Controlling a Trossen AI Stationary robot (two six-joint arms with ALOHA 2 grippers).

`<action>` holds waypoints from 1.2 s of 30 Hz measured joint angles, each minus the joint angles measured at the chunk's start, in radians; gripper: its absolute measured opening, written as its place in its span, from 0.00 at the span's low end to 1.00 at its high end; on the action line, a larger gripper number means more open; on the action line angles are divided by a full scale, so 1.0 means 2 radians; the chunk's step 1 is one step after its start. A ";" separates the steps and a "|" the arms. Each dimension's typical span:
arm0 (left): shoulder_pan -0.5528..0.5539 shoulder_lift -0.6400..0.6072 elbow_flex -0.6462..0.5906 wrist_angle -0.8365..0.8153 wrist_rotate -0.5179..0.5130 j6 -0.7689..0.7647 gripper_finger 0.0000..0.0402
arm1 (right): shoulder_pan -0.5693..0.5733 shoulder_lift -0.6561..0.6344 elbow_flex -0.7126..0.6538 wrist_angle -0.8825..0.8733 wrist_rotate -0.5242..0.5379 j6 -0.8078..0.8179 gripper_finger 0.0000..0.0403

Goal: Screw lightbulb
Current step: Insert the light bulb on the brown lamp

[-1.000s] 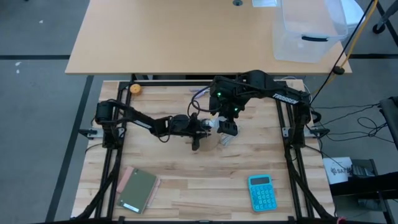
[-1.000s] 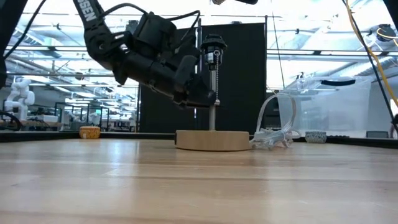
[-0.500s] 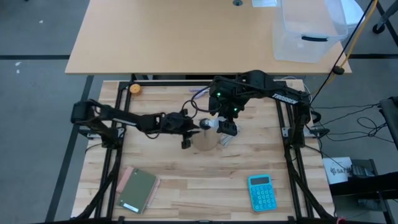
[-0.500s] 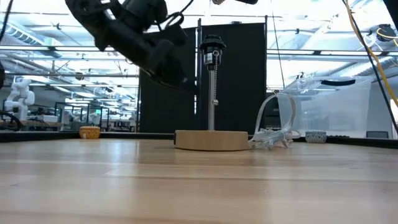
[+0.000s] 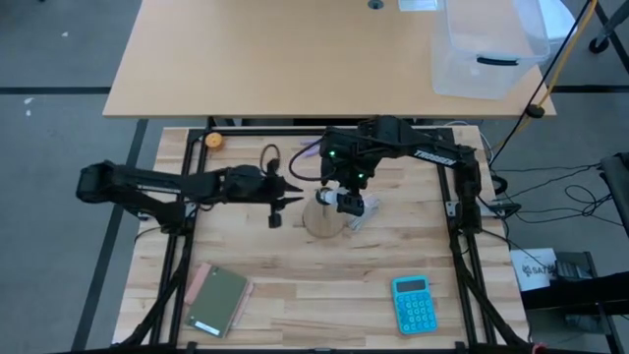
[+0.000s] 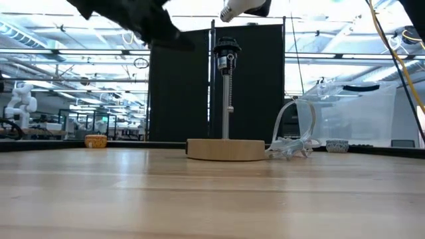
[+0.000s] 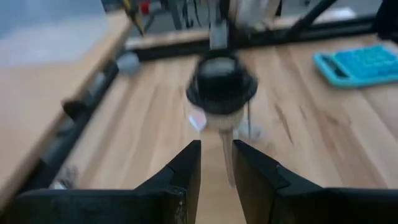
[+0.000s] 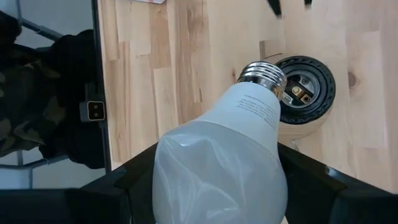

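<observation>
Whitish and translucent, the lightbulb [image 8: 219, 155] is held in the right hand [image 5: 346, 202], whose two dark fingers [image 8: 124, 186] are pressed against the sides of its rounded glass. Its silvery screw end [image 8: 262, 74] is seen in the right wrist view close beside the open mouth of the black socket [image 8: 303, 91], tilted toward it and not yet seated in it. In the low view the bulb [image 6: 232, 9] is seen at the upper edge, just above and slightly to one side of the socket [image 6: 227, 48], which is carried on a thin metal stem [image 6: 227, 99] rising upright from a round wooden disc base [image 6: 227, 150]. In the high view the right hand is placed over that base [image 5: 324, 221], near the middle of the pale wooden worktop [image 5: 314, 285].

The left hand [image 5: 276, 204] is held apart from the lamp, on the left side of it, and nothing is gripped in it; its fingers [image 7: 186, 171] are seen in the left wrist view with a narrow gap between them, pointed toward the socket [image 7: 221, 87].

A clear plastic wrapper [image 6: 290, 143] is lying just beside the base. A blue calculator [image 5: 413, 305] is placed near the front right corner of the worktop, and a green notebook [image 5: 218, 299] near the front left. A small orange object [image 5: 213, 140] is seen at the back left corner.
</observation>
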 joint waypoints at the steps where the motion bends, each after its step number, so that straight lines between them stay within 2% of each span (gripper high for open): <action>1: 0.000 -0.009 0.000 0.005 0.000 0.008 0.24 | -0.002 0.002 0.000 0.000 0.000 0.003 0.62; 9: 0.000 -0.020 0.000 0.071 0.012 0.059 0.24 | -0.022 0.003 0.000 0.000 0.000 0.016 0.62; 20: 0.001 -0.003 0.008 0.117 0.024 0.070 0.25 | -0.028 0.003 0.000 0.000 0.000 0.019 0.62; 23: 0.002 -0.003 0.024 0.109 0.013 0.071 0.31 | -0.028 0.005 0.000 0.000 0.000 0.020 0.62; 31: 0.002 0.038 0.068 0.052 0.002 0.096 0.59 | -0.028 0.009 0.001 0.000 0.000 0.020 0.62; 36: 0.000 0.078 0.100 0.046 -0.002 0.107 0.65 | -0.028 0.009 0.001 0.000 0.000 0.020 0.62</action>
